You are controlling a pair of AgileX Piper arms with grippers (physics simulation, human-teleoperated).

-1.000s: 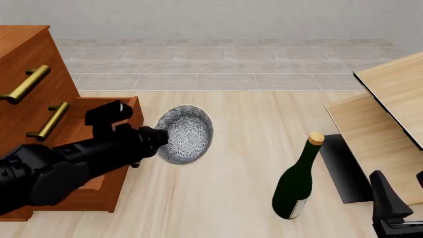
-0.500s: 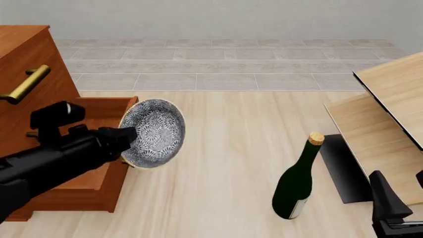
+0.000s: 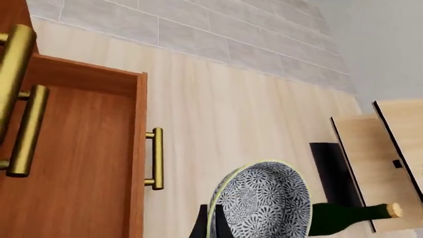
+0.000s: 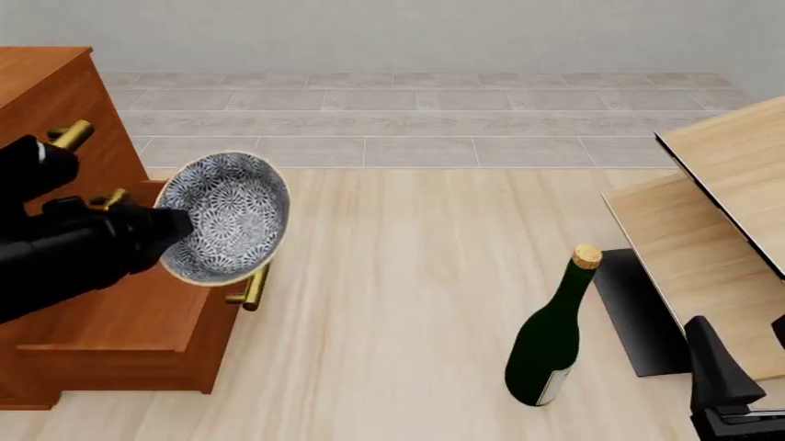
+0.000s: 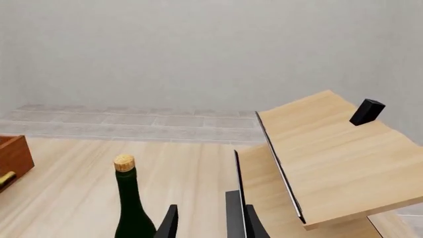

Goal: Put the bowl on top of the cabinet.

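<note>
We have the left gripper (image 4: 165, 228) clamped on the rim of the bowl (image 4: 224, 217), holding it up in the air, tipped on edge so its patterned inside faces the camera in the front view. The bowl sits in front of the cabinet (image 4: 50, 101), over the open bottom drawer (image 4: 123, 317), with a brass handle (image 4: 255, 287) just below it. It is well short of the cabinet's top, which runs off the upper left of the front view. From the left wrist we see the bowl (image 3: 264, 206) close up, one dark finger (image 3: 201, 227) pressed on its rim, the drawer's wooden floor (image 3: 73, 163) alongside.

Over on the right, the wine bottle (image 4: 549, 344) stands upright on the floor, cork on, well apart from the bowl. Beside it is the pale wood furniture (image 4: 718, 211) with black edges. The right gripper (image 5: 201, 220) hangs low near the bottle (image 5: 131, 208), its fingers parted a little and holding nothing.
</note>
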